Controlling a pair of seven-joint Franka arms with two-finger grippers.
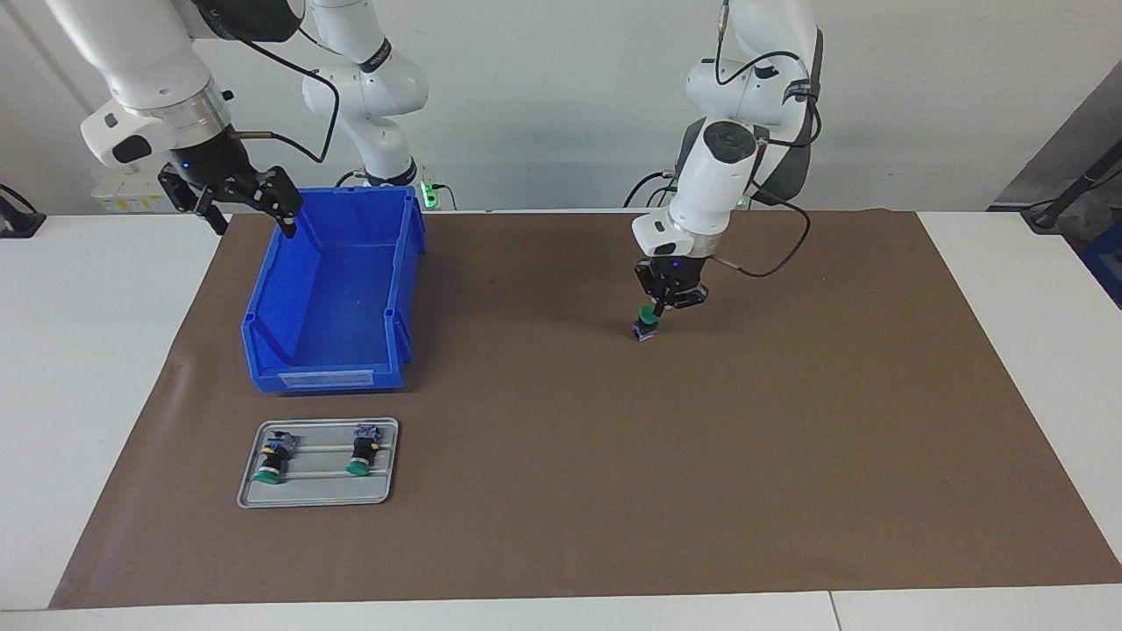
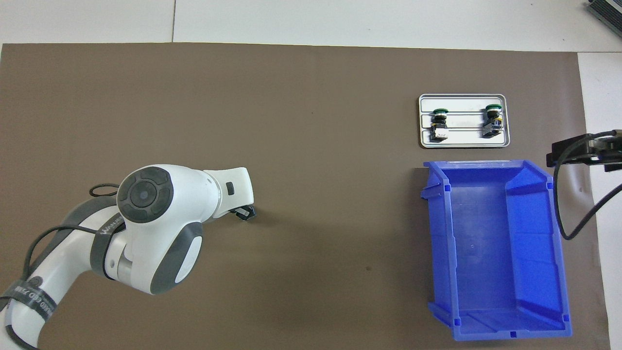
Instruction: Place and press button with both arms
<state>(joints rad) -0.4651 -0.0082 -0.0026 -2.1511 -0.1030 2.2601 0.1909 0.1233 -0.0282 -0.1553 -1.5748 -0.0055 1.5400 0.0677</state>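
Observation:
One button [image 1: 648, 322] stands upright on the brown mat, green cap up and terminal block down, near the middle toward the left arm's end. My left gripper [image 1: 659, 308] points straight down above it, fingertips shut. In the overhead view the left arm's wrist hides this button, and only the tip of the left gripper [image 2: 246, 213] shows. My right gripper [image 1: 254, 230] hangs open and holds nothing, above the table beside the blue bin's end nearest the tray; the right gripper [image 2: 580, 151] also shows from above.
A blue bin [image 1: 329, 372] sits on the mat toward the right arm's end. Farther from the robots lies a grey tray [image 1: 320, 492] holding two more buttons [image 1: 270, 457] [image 1: 361, 449] on their sides. The brown mat [image 1: 701, 491] covers most of the table.

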